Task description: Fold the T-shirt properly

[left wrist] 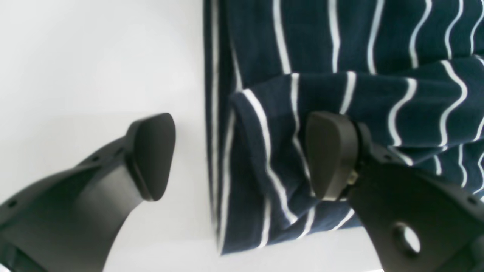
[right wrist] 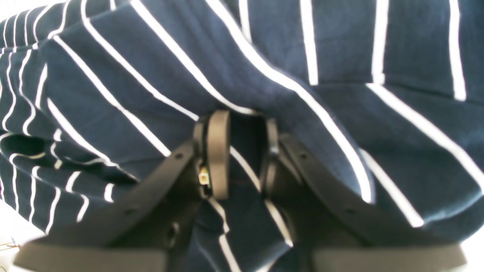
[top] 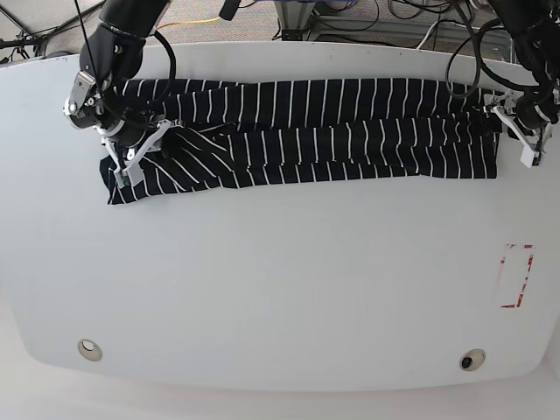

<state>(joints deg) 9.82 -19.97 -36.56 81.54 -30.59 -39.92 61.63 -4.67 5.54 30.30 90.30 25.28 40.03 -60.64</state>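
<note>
- White table (top: pixel 280 289) fills the near view; a red-outlined rectangle (top: pixel 515 276) sits at 4 o'clock.
- Striped T-shirt (top: pixel 315 131) lies folded in a long band at 12 o'clock.
- Right gripper (right wrist: pixel 242 151) pinches a fabric fold.
- Left gripper (left wrist: pixel 242 156) is spread wide, straddling the shirt's edge.

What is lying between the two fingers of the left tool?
In the left wrist view, the open left tool straddles bare white table and the T-shirt edge.
</note>
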